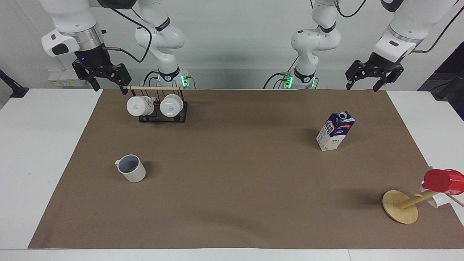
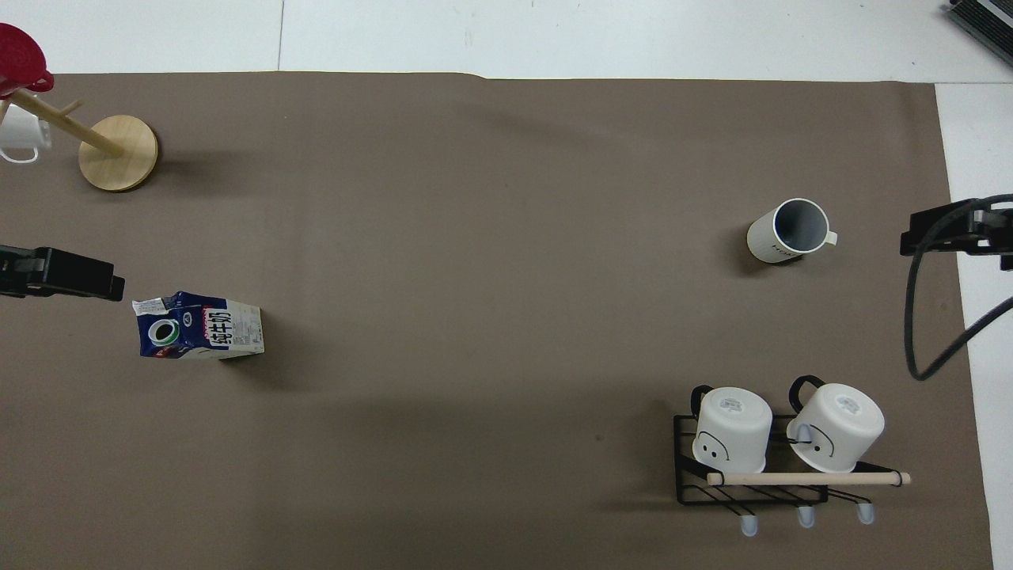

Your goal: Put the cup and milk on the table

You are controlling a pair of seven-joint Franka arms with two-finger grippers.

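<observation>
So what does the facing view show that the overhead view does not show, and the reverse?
Only the facing view shows much of both arms, with the left gripper and right gripper raised and open near the robots' edge of the brown mat. Only the overhead view shows the black Chinese print on the milk carton. Both show the cup, two white mugs on the black rack, and the wooden mug tree with the red cup.

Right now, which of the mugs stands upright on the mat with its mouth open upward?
The off-white mug with the greyish-blue inside, standing alone on the brown mat. The two whiter mugs hang tipped on the black wire rack.
</observation>
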